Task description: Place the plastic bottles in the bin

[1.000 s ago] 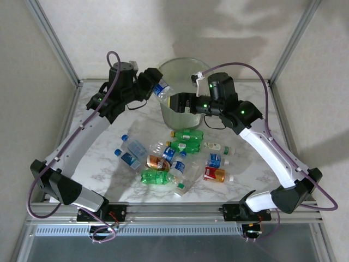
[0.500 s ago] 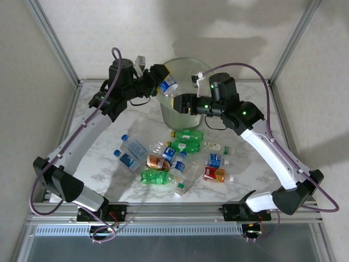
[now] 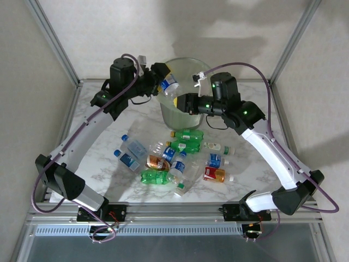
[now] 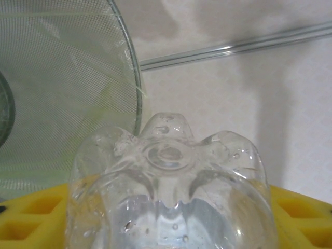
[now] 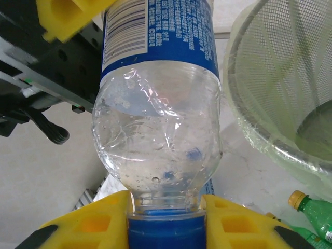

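One clear bottle with a blue label [image 3: 168,85] [image 5: 155,104] hangs at the left rim of the bin [image 3: 188,61]. The bin is a grey pail with a pale green liner [image 4: 62,78] [image 5: 280,78]. My right gripper [image 3: 178,101] [image 5: 165,218] is shut on the bottle's blue cap and neck. My left gripper [image 3: 161,76] [image 4: 171,207] has its yellow fingers [image 5: 67,15] on either side of the bottle's base [image 4: 171,171]. They are letting go of it. Several more plastic bottles [image 3: 180,153] lie in a heap on the table: clear, green and orange-labelled.
The marble table top [image 3: 98,158] is bare to the left of the heap. A green bottle with a yellow cap [image 5: 311,207] lies just below the bin. Metal frame posts [image 3: 54,43] and white walls close in the back corners.
The left arm moved the bottle slightly at the bin's rim. The right gripper closed onto its cap end. Both arms now meet at the one bottle.
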Robot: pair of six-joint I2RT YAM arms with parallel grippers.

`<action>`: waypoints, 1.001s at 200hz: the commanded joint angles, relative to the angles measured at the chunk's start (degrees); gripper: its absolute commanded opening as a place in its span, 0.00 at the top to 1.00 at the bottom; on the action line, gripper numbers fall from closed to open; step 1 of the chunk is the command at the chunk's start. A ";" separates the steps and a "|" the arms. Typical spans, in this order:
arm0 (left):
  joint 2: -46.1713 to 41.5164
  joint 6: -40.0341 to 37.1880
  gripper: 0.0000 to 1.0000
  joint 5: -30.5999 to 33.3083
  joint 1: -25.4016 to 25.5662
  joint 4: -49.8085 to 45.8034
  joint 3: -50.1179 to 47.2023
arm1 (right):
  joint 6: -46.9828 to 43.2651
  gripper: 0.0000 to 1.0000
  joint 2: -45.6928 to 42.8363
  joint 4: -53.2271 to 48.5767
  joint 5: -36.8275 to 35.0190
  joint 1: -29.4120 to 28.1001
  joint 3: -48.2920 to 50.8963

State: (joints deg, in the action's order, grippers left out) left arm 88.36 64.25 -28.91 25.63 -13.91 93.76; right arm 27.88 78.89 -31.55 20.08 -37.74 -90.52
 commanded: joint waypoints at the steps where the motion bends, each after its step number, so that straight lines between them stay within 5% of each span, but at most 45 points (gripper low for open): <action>1: 0.81 -1.71 0.21 2.85 -0.14 0.04 2.77 | -0.45 0.89 -0.14 0.25 1.87 -0.41 -1.62; 14: 0.59 -4.00 0.01 5.66 -0.14 -1.95 4.03 | -0.67 0.89 0.08 -0.06 0.96 -0.41 -2.23; 96: -3.54 -14.81 0.00 27.86 -0.78 -10.27 6.94 | -0.68 0.92 7.47 -8.53 -13.72 -0.32 -13.71; 139: -5.99 -10.73 0.01 26.12 -6.17 -7.82 1.61 | -0.25 0.92 12.47 -11.65 -19.63 -0.32 -18.15; 181: -6.63 -12.60 0.06 29.00 -5.81 -12.00 1.11 | -0.43 0.92 19.34 -17.81 -24.98 0.10 -25.34; 200: -8.18 -13.18 0.07 31.54 -4.79 -13.47 -0.69 | -1.29 0.81 21.07 -19.28 -26.95 0.28 -26.61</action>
State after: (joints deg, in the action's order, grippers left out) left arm 82.98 52.49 -1.58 19.62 -24.21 95.15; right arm 27.68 98.30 -46.85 -2.02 -37.74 -114.17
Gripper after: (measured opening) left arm 0.934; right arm 0.306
